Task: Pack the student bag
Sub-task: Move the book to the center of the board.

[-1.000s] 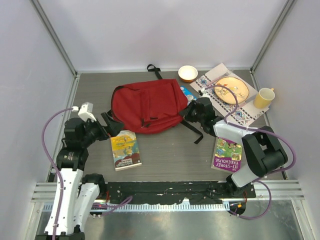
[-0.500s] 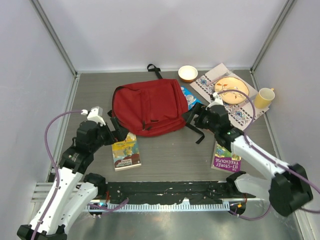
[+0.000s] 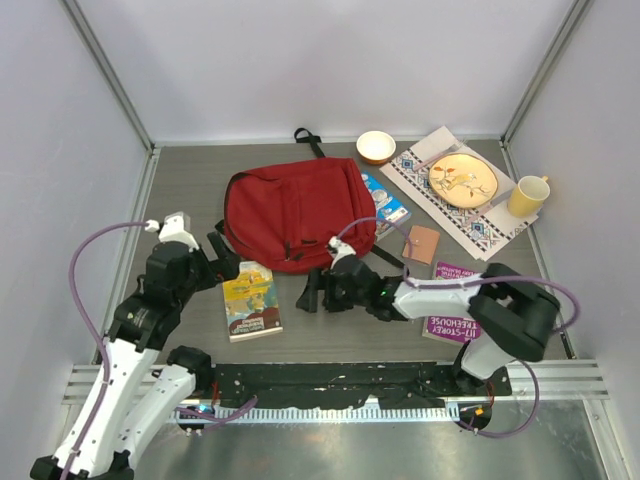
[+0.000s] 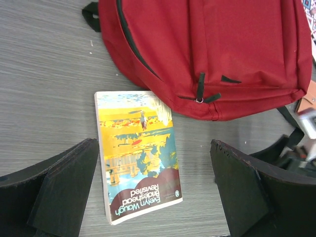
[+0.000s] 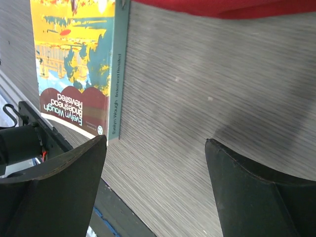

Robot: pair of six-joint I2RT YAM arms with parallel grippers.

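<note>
The student bag [image 3: 295, 212], a red backpack with black straps, lies flat at mid-table, and its lower edge fills the top of the left wrist view [image 4: 212, 49]. A yellow paperback [image 3: 251, 300] lies just in front of it. My left gripper [image 3: 226, 262] hovers open above that book [image 4: 138, 153] with nothing between its fingers [image 4: 64, 187]. My right gripper [image 3: 312, 290] is low over bare table in front of the bag, open and empty. In its wrist view the book [image 5: 74, 64] lies to its left and the bag's red edge [image 5: 222, 7] at the top.
A purple book [image 3: 455, 305] lies partly under the right arm. Right of the bag are a blue-covered book [image 3: 385, 205] and a small brown pouch [image 3: 421, 243]. At the back right stand a bowl [image 3: 376, 147], a plate [image 3: 463, 180] on a patterned mat, and a yellow cup [image 3: 528, 195].
My right gripper opened and swung from the bag's right side down-left to the table in front of it. The brown pouch now shows there. My left gripper shifted slightly.
</note>
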